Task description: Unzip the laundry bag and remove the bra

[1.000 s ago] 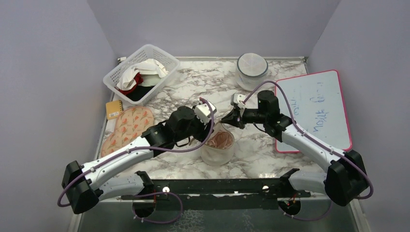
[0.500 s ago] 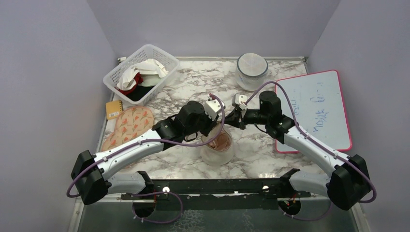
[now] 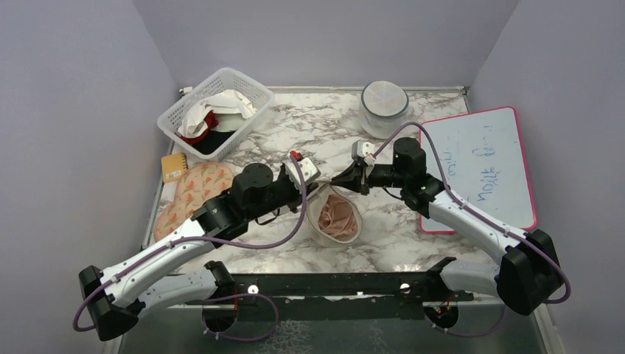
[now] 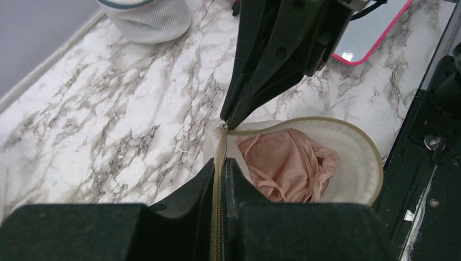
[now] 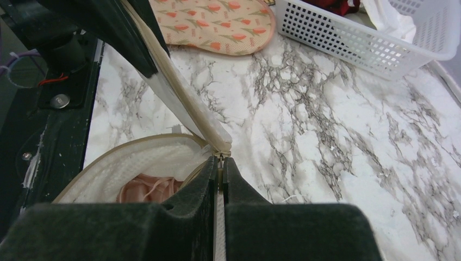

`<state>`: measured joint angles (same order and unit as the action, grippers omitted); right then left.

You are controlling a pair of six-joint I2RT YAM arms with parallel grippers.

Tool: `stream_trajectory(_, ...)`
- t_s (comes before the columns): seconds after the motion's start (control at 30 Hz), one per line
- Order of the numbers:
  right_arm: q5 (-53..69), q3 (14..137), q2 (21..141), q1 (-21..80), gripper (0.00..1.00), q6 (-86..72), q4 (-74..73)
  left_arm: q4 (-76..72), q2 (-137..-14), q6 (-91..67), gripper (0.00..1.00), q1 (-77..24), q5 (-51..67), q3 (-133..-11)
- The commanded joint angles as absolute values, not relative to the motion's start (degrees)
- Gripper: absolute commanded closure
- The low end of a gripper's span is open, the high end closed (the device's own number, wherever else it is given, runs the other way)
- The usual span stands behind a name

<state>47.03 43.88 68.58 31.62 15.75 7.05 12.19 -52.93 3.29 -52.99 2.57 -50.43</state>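
The cream mesh laundry bag (image 3: pixel 326 226) lies at table centre, its mouth gaping, with the pale pink bra (image 3: pixel 337 216) inside. My left gripper (image 3: pixel 315 189) is shut on the bag's zipper tape at its upper left rim; in the left wrist view the tape (image 4: pixel 219 142) runs between the closed fingers (image 4: pixel 190 190), with the bra (image 4: pixel 285 165) and bag rim (image 4: pixel 356 142) beyond. My right gripper (image 3: pixel 339 179) is shut on the zipper pull (image 5: pixel 220 159), tip to tip with the left gripper. The right wrist view shows the bag mesh (image 5: pixel 130 160) and bra (image 5: pixel 145 187).
A white basket (image 3: pixel 243 82) of white, red and black clothes stands back left. A greyish-white round pod (image 3: pixel 384 103) sits at the back. A pink-rimmed whiteboard (image 3: pixel 479 166) lies right. Patterned pads (image 3: pixel 195 193) and a small yellow item (image 3: pixel 173 166) lie left.
My left arm has risen while holding the tape. The bag's mouth has opened wider and tipped toward the camera, showing more of the bra. The right gripper rose slightly.
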Motion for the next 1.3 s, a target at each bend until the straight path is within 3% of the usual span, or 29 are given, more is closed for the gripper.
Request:
stream_trajectory(0.0,46.6,45.0,72.2,31.4,0.99,16.1,7.6,10.3,-47.4,8.1,1.0,-53.1,7.8,-50.7)
stream_trajectory(1.0,61.8,54.1,81.1,31.3,0.99,28.1,-1.5,7.8,-40.2,12.6,1.0,-53.1,21.2,-48.7)
stream_trajectory(1.2,60.6,54.2,81.7,31.4,0.99,25.0,-1.3,6.4,-40.2,10.6,1.0,-53.1,19.8,-48.2)
stream_trajectory(1.27,58.3,53.9,81.2,31.4,0.94,22.9,-1.6,6.1,-40.4,9.1,1.0,-53.1,17.3,-48.1)
